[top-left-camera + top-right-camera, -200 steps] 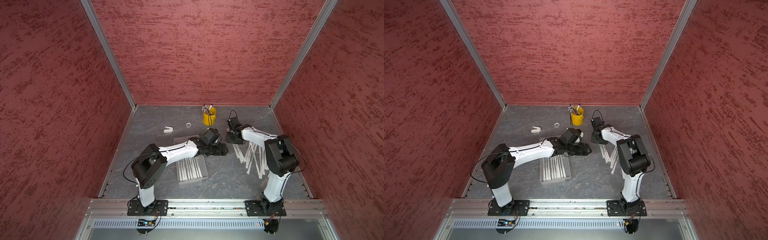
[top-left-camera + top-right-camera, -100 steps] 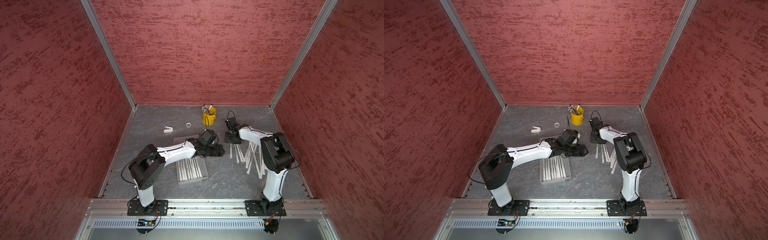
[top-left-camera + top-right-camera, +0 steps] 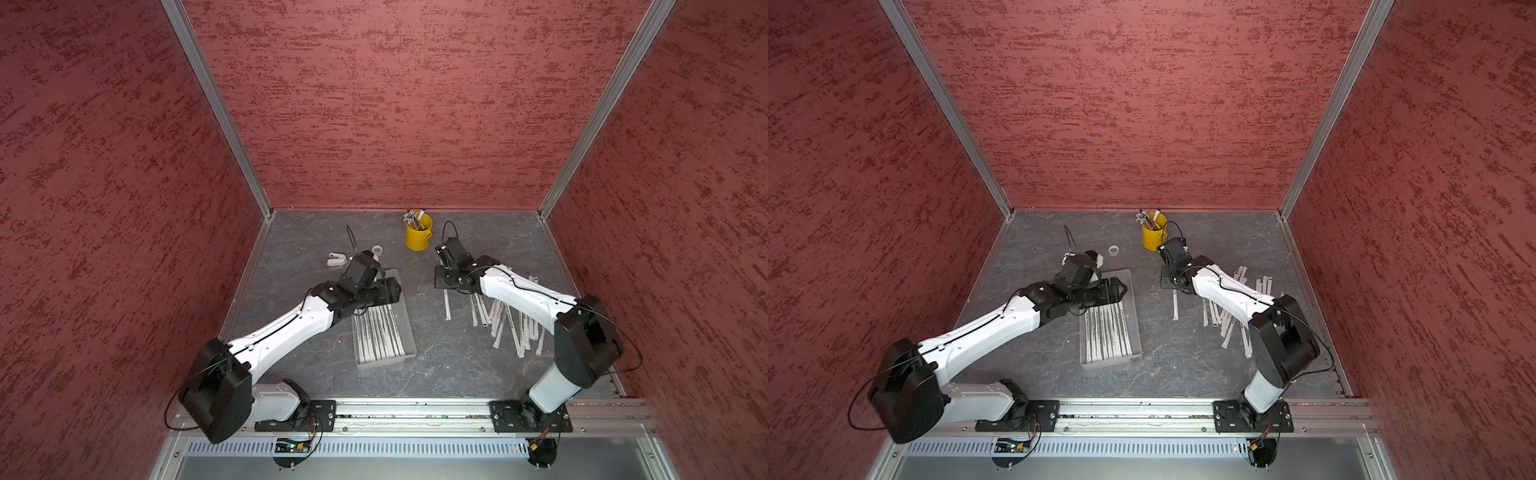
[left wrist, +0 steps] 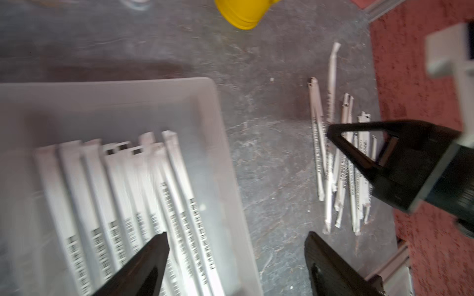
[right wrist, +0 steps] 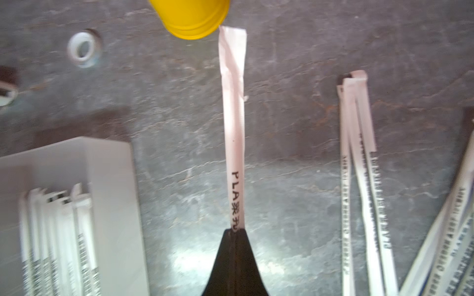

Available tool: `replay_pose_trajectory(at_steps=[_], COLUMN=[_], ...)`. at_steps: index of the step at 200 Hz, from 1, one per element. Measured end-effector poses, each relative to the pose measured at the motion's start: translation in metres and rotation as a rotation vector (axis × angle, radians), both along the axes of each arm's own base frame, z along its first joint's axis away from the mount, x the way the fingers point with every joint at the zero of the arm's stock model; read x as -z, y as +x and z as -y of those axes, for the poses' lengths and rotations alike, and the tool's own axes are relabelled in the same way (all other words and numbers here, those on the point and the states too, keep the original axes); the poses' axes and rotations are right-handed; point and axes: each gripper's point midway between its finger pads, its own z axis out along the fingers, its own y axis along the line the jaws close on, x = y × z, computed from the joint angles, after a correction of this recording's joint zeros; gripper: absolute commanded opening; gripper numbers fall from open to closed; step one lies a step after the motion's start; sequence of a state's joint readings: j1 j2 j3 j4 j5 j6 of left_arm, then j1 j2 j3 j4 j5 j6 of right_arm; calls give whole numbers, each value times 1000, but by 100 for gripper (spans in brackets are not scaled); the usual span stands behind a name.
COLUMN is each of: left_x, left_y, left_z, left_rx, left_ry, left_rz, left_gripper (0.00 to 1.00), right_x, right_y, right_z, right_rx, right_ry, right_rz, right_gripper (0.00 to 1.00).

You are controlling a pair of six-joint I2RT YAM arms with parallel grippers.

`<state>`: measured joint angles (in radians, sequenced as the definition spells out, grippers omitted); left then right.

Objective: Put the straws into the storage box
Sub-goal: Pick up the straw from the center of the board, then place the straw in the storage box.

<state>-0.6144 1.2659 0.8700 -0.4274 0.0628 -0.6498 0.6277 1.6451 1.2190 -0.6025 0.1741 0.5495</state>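
In the right wrist view my right gripper (image 5: 234, 232) is shut around the middle of a single white printed straw (image 5: 233, 128), one end of which points toward the yellow cup. In both top views this straw (image 3: 447, 305) sits apart, left of the loose straws (image 3: 511, 324) on the floor. The storage box (image 3: 386, 363) holds several straws (image 3: 380, 332) side by side. My left gripper (image 3: 392, 291) hovers open and empty over the box's far end. In the left wrist view, one of its fingers (image 4: 143, 264) is above the boxed straws and the other is beyond the box wall (image 4: 220, 128).
A yellow cup (image 3: 419, 237) of pens stands at the back, near my right gripper. A small white ring (image 3: 377, 250) and a white clip (image 3: 336, 259) lie back left. Red walls enclose the grey floor on three sides.
My right gripper has shut on one straw and shifted left, away from the pile. My left gripper has drawn back left, from the middle of the floor to over the box.
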Motion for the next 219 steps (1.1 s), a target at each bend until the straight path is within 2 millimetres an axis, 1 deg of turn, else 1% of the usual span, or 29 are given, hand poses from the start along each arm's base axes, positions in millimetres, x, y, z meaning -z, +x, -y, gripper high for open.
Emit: replay_pose_trajectory(at_steps=[11,21,38,43,53,66,81,100,114,127,141,171,219], left_x=[8,15,27,30,37,42,45,46,49,51,52,54,57], left_y=[-6,-12,-21,-23,-27,-30,-31,-31,-29,-29,-28,-26,-25], left_z=[-20,-37,-58,-63,-70,-73,-75,-75,-75,-75,-73,-71,-69], left_rx=[-40,-75,-118,-129,-145,-152,-153,-154,-156,-153,-148,-140,-132], left_ry=[17,28,41,45,53,57,55,46,45,42,37,30,30], left_rz=[-13,-23,-47,-55,-72,-86,-95,-102,-112,-120,-123,-124,-136], left_gripper=[86,86,86,86,86,86,86,86,86,86,86,86,86], right_x=[-8,-15,-25,-25,-21,-8,15,48,65,75,80,83,86], right_y=[-12,-25,-38,-42,-46,-47,-45,-46,-48,-49,-50,-49,-48], right_z=[-26,-57,-102,-116,-137,-150,-152,-147,-143,-139,-137,-135,-131], right_rx=[-42,-97,-166,-189,-218,-233,-231,-220,-214,-208,-201,-180,-152], right_ry=[14,31,59,64,69,50,7,-60,-98,-119,-128,-126,-120], right_rz=[9,15,34,34,33,19,-7,-57,-87,-107,-117,-128,-145], right_gripper=[4,4,4,4,4,3,3,3,3,3,4,6,13])
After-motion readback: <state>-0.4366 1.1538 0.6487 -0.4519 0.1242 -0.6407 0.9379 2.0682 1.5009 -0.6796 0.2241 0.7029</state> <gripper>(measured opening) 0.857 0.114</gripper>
